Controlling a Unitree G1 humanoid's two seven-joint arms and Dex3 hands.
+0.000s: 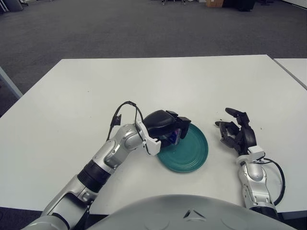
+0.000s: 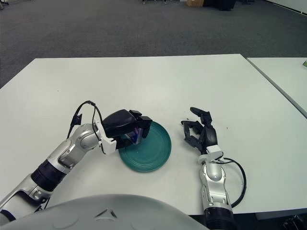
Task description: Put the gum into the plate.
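Observation:
A teal plate (image 1: 192, 152) lies on the white table near its front edge. My left hand (image 1: 169, 127) is over the plate's left rim, fingers curled around a small purple gum pack (image 1: 176, 136) that shows between them, just above the plate. In the right eye view the same hand (image 2: 129, 124) holds the gum (image 2: 137, 134) over the plate (image 2: 153, 151). My right hand (image 1: 236, 130) is to the right of the plate, fingers spread and holding nothing.
The white table (image 1: 158, 81) stretches far back and to both sides. A second white table (image 1: 293, 67) stands at the right, across a narrow gap. Grey carpet lies beyond.

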